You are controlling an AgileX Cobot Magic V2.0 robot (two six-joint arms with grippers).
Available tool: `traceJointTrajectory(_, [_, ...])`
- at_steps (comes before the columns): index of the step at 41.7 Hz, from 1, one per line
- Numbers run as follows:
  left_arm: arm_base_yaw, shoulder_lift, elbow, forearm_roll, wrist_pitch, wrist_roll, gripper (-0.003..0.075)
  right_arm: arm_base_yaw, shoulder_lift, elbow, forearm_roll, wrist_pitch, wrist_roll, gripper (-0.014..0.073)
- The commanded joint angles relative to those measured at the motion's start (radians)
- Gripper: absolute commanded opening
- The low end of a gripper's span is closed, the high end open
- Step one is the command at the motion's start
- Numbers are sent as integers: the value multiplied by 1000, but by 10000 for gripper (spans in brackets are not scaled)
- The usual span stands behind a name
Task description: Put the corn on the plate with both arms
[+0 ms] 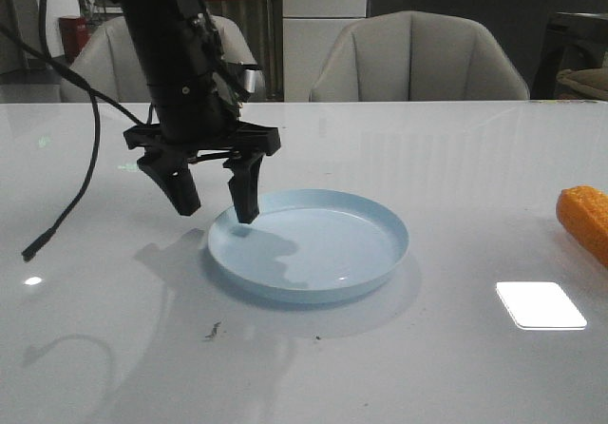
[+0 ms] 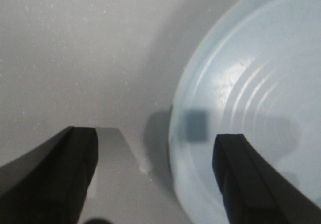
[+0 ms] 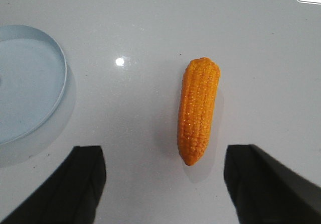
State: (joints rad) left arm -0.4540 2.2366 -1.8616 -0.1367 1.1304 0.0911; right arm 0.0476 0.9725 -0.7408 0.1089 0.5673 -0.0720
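Currently the left claw point(image 1: 217, 196), black with two wedge-shaped fingers, hangs with its jaws apart and nothing between them, straddling the left rim of the round, shallow, pale blue plate point(image 1: 380, 253): one fingertip sits over the plate's inner edge, the other over the bare surface just outside it. The inner fingertip does not touch the plate. Left wrist view confirms this: one finger point(image 2: 251, 179) above the plate point(image 2: 261, 73), the other above the glossy white surface point(image 2: 75, 48). Right claw point(image 3: 164, 184), seen only in the right wrist view, also has its jaws spread wide and empty, hovering above the orange, tapered, bumpy-kernelled corn cob point(image 3: 198, 108). Corn lies flat on the white surface point(image 3: 150, 13), between the two fingers' lines, untouched. In the front view the corn point(image 1: 584, 217) rests at the far right edge, well apart from the plate.
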Motion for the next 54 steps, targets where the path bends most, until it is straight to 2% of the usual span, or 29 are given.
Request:
traceJointTrajectory(1, [1, -64, -55, -2, 73, 51, 540, 1, -10, -36, -8, -58, -5, 597])
traceJointTrajectory(6, [18, -73, -105, 19, 83, 51, 540, 1, -10, -36, -8, -63, -5, 597])
traceJointTrajectory(13, [64, -136, -147, 16, 14, 40, 540, 1, -10, -36, -8, -56, -5, 597])
traceJointTrajectory(18, [123, -242, -149, 14, -73, 40, 540, 1, -10, -36, -8, -50, -5, 597])
traceJointTrajectory(25, [214, -386, -149, 14, -118, 70, 537, 1, -10, -36, -8, -50, -5, 597])
traceJointTrajectory(34, [342, -532, -118, 10, -155, 144, 431, 1, -10, -36, -8, -50, -5, 597])
traceJointTrajectory(42, [449, -683, 95, -25, -267, 149, 344, 1, -10, -36, -8, -50, -5, 597])
traceJointTrajectory(47, [489, -803, 322, -53, -379, 213, 337, 1, -10, -36, -8, -50, -5, 597])
traceJointTrajectory(54, [494, -975, 654, -53, -545, 276, 337, 1, -10, -36, -8, -50, -5, 597])
